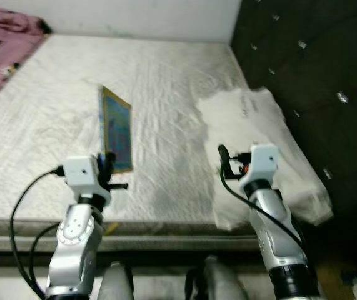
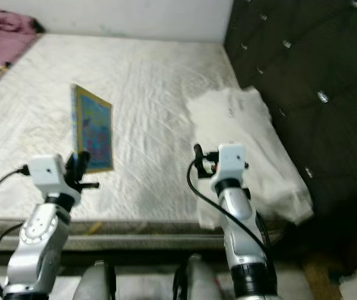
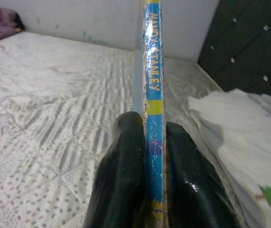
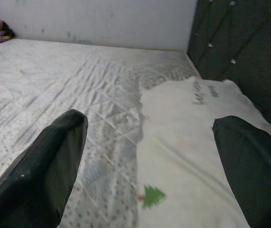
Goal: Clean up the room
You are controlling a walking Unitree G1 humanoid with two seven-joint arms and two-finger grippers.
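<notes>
Gripping a thin book (image 1: 117,130) by its spine, left gripper (image 3: 147,156) clamped on it above the mattress (image 1: 47,125), right gripper (image 4: 147,156) fingers spread wide over a white cloth (image 1: 253,137) near the mattress's headboard side

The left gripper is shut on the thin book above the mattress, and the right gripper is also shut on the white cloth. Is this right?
Not quite. The left gripper is shut on the book, but the right wrist view shows the right gripper open above the white cloth, holding nothing.

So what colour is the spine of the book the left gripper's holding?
The book spine is blue with yellow lettering, clearest in the left wrist view.
</notes>
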